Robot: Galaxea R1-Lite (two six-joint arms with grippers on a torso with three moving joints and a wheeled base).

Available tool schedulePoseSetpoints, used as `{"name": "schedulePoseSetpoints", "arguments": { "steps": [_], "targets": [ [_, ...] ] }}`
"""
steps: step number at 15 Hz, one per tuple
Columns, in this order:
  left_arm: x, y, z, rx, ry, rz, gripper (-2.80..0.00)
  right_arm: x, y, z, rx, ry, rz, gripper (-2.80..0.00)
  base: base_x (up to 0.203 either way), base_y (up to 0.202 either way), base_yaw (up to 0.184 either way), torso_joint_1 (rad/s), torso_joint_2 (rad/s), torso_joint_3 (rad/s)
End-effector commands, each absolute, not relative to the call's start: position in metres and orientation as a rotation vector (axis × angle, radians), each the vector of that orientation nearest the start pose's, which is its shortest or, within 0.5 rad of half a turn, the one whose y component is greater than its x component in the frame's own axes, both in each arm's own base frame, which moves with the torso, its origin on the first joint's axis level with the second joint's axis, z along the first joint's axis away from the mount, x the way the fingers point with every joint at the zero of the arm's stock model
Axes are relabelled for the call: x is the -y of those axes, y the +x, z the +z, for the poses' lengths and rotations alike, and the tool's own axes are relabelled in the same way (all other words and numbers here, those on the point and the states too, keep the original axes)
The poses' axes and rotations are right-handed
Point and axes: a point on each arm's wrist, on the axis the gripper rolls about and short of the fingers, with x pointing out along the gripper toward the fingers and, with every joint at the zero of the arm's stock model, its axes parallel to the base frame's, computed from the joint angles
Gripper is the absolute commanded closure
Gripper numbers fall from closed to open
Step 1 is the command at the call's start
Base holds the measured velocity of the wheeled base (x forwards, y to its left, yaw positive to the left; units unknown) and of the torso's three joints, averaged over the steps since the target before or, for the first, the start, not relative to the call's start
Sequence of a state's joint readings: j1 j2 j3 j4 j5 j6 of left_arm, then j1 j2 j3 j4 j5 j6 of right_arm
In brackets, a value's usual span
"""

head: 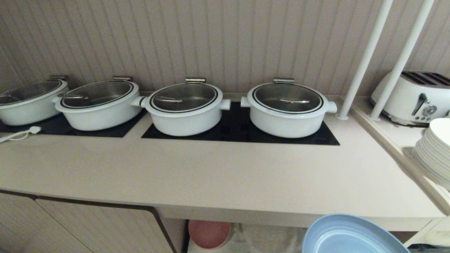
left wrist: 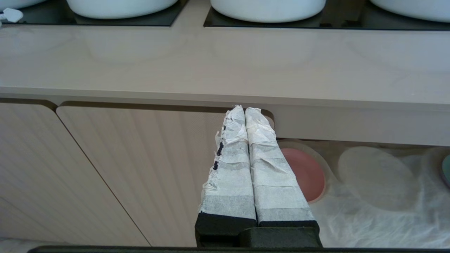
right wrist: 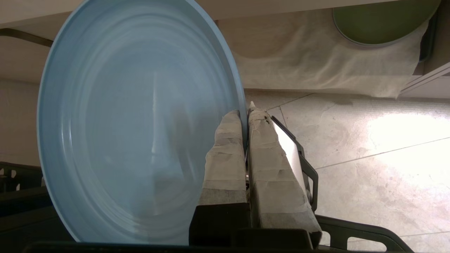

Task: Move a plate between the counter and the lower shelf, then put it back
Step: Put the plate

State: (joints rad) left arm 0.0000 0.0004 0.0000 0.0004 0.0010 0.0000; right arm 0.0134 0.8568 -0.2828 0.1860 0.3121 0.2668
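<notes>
The light-blue plate (right wrist: pixel 133 119) is hanging in front of the counter (head: pixel 218 175), just below its front edge and out of the lower shelf (right wrist: pixel 316 66), where the pink plate (head: pixel 209 233) and green plate (right wrist: pixel 383 21) are lying on the white cloth liner (left wrist: pixel 369 211). It is looking stiff, smooth and likely slippery and breakable, so the rim is the sensible place to take it. The right gripper (right wrist: pixel 246 116) is pinching that rim, its taped fingers (right wrist: pixel 225 158) nearly together, while the left gripper (left wrist: pixel 245 110) is idling clenched and empty before the ribbed cabinet door (left wrist: pixel 140 168)

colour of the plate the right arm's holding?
Light blue, plain; the plate shows best in the right wrist view.
</notes>
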Motion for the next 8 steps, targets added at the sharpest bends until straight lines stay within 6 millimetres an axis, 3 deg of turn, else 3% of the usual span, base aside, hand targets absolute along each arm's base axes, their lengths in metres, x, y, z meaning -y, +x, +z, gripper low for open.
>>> {"name": "schedulePoseSetpoints", "arguments": {
  "steps": [1,8],
  "targets": [
    [0.0,-0.0228,0.0755,0.0,-0.001,0.002,0.0,-0.0079,0.0647,0.1255,-0.795,0.368,0.209,0.0,0.0,0.0,0.0,0.0,0.0,0.0],
    [0.0,-0.0228,0.0755,0.0,-0.002,0.002,0.0,-0.0079,0.0645,0.125,-0.797,0.369,0.209,0.0,0.0,0.0,0.0,0.0,0.0,0.0]
  ]
}}
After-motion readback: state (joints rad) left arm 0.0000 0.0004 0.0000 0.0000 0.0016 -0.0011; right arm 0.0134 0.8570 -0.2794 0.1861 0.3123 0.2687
